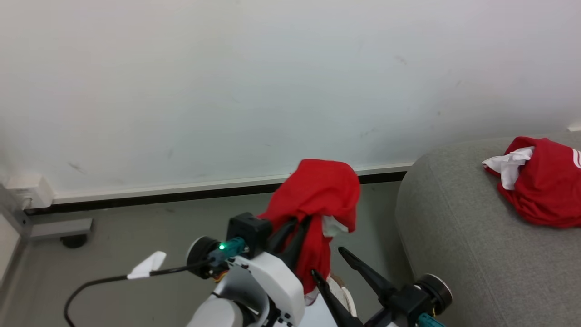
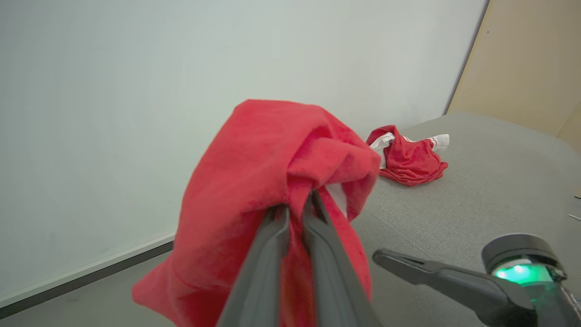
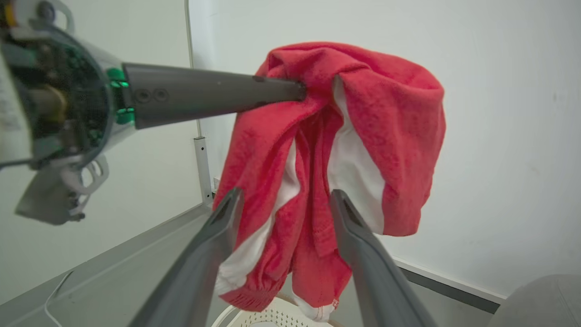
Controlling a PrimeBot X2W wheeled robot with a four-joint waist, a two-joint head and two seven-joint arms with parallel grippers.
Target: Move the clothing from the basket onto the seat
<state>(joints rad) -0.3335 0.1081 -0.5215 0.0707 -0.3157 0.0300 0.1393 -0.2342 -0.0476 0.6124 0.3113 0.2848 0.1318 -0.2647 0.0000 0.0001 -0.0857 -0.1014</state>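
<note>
Where clothing (image 1: 317,190) hangs, white wall (image 1: 272,91), seat (image 1: 454,254) (grey)

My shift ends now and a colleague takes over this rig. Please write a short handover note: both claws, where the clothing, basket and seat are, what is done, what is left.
The left claw is shut on a red garment, which hangs lifted over the basket, with its hem close to the rim.
The right claw is open and holds nothing, near the hanging cloth.
Done: another garment, red and white, lies on the grey seat.
Left: carry the held garment to the seat on the robot's right and release it. The basket's inside is mostly hidden, so check it for more clothing.
</note>
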